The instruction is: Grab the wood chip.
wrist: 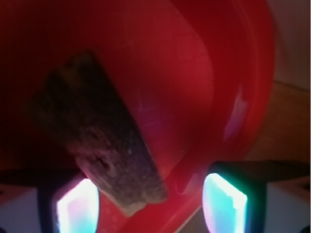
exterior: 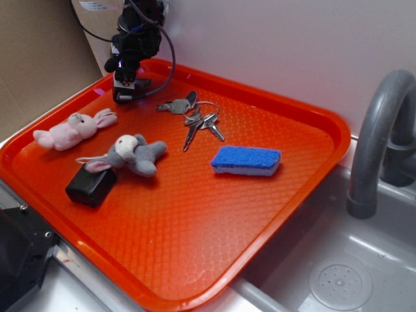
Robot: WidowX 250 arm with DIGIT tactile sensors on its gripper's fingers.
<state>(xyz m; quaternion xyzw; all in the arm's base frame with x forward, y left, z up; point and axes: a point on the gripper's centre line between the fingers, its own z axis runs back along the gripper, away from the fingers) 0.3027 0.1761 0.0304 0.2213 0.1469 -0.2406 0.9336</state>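
The orange tray [exterior: 273,214] sits on the counter [exterior: 71,296], and everything else is told from it. Near the tray's front left edge stands a black block [exterior: 91,186]. Just behind the block lies a grey toy bunny [exterior: 133,154], touching it with one ear. A pink toy bunny [exterior: 73,129] lies to the left of the grey one, close to the tray's left rim. A blue sponge [exterior: 246,160] lies near the middle of the tray, well apart from the bunnies. Behind the sponge, toward the back of the tray, lies a bunch of silver keys [exterior: 195,117] on a ring. A grey sink [exterior: 338,273] with a grey tap [exterior: 380,136] is at the tray's right side.

At the tray's far left corner the pincer [exterior: 127,91] points down, very low over the tray floor. In the wrist view the pincer's fingers [wrist: 77,206] are spread apart. The wood chip [wrist: 97,141] lies flat on the tray by the rim, with its near end between the fingers, closer to the left one. I cannot tell if a finger touches it.
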